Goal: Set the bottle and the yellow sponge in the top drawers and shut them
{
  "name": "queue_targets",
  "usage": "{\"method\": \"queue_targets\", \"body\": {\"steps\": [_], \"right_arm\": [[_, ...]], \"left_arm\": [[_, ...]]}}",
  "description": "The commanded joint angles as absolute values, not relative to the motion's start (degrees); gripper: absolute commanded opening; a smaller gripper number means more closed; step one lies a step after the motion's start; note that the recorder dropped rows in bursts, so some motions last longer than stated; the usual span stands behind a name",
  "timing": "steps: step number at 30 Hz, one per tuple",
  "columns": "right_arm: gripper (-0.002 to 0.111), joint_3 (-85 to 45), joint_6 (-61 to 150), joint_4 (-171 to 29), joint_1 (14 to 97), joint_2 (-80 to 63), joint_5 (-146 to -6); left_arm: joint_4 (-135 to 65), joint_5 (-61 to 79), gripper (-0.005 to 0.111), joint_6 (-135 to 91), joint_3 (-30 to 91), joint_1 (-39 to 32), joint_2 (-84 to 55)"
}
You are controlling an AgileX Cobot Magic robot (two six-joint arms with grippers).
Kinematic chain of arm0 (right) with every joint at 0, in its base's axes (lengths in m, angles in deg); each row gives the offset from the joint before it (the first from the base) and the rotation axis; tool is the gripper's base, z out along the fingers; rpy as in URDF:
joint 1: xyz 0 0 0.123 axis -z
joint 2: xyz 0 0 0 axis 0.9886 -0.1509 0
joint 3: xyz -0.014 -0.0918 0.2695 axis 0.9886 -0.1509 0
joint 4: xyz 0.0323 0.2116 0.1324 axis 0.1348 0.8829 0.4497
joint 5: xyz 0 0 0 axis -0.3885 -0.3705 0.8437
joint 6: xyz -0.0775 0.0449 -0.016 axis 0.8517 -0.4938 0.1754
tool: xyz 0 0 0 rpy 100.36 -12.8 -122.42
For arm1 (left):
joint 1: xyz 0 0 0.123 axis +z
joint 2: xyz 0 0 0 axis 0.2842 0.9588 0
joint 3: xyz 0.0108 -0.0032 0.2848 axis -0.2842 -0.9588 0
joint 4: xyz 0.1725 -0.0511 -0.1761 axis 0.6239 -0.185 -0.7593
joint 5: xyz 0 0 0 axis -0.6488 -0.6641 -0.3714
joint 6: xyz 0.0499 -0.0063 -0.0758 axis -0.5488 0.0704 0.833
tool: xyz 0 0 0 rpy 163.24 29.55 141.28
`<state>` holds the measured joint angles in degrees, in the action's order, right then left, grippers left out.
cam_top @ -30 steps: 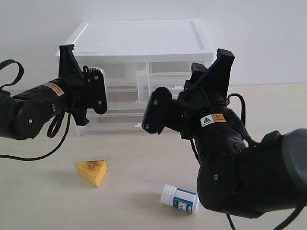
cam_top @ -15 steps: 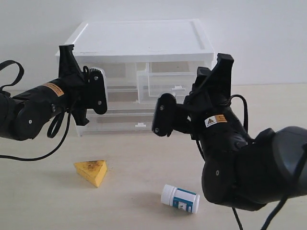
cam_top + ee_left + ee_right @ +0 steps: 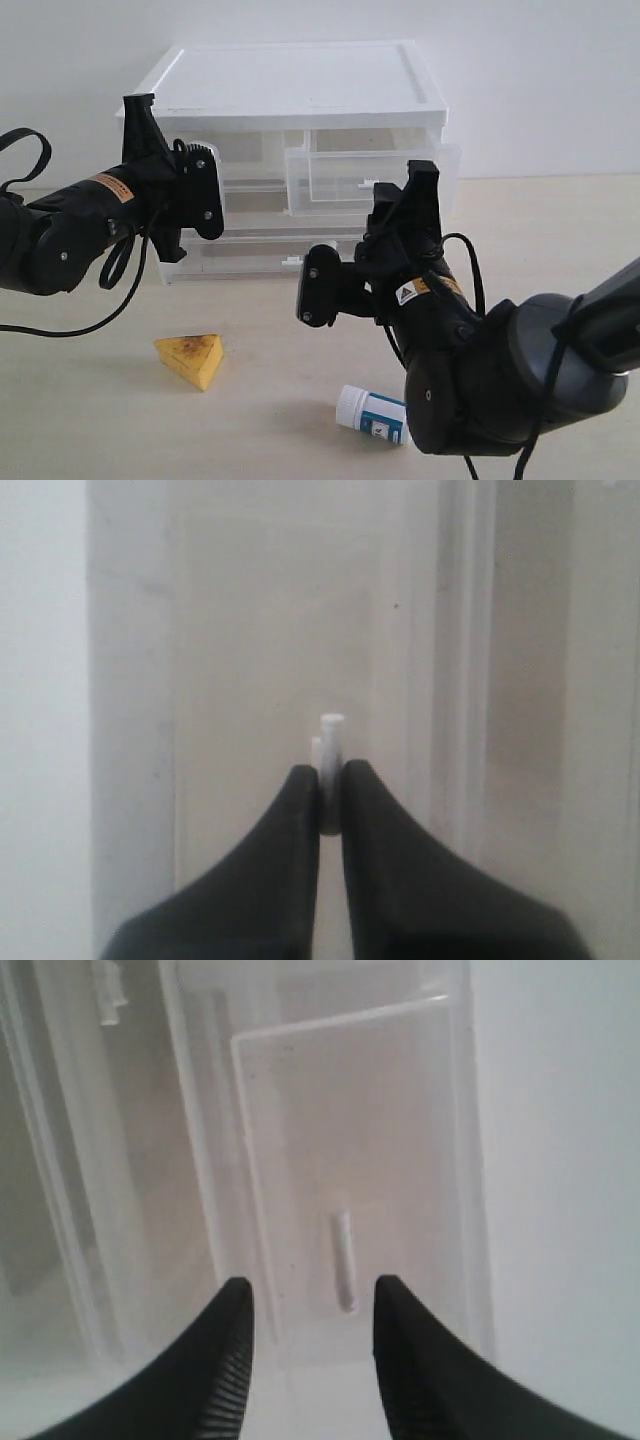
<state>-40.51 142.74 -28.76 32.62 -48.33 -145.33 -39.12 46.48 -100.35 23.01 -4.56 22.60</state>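
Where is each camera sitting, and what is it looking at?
Exterior view: off the arms, facing the drawer cabinet's front; shows both arms, the yellow sponge and the bottle.
Left wrist view: on the left arm, looking along the left gripper, shut on a top drawer's white handle.
Right wrist view: on the right arm, looking past the open right gripper at the pulled-out top drawer.
Shared: the exterior and right wrist views both show that pulled-out drawer.

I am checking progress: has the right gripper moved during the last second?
Yes. The right gripper has sunk below the open top drawer, toward the bottle.
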Motion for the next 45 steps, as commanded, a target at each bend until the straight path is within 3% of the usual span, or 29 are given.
{"method": "queue_targets", "body": {"steps": [1, 35, 37, 43, 45], "right_arm": [[0.035, -37.9, 144.0, -28.4, 32.9, -48.3, -145.9], [0.035, -35.0, 147.4, -29.5, 35.6, -48.4, -145.9], [0.031, -35.0, 147.9, -29.5, 35.6, -48.4, -145.9], [0.0, -35.0, 148.1, -29.3, 35.6, -48.4, -145.9], [0.0, -35.0, 148.1, -29.3, 35.6, -48.4, -145.9]], "left_arm": [[-41.0, 53.1, 0.004, -99.6, 25.0, -3.5, 22.9], [-41.0, 53.1, 0.004, -99.6, 25.0, -3.5, 22.9], [-41.0, 53.1, 0.004, -99.6, 25.0, -3.5, 22.9], [-41.0, 53.1, 0.004, -99.6, 25.0, -3.5, 22.9], [-41.0, 53.1, 0.004, -99.6, 25.0, -3.5, 22.9]]}}
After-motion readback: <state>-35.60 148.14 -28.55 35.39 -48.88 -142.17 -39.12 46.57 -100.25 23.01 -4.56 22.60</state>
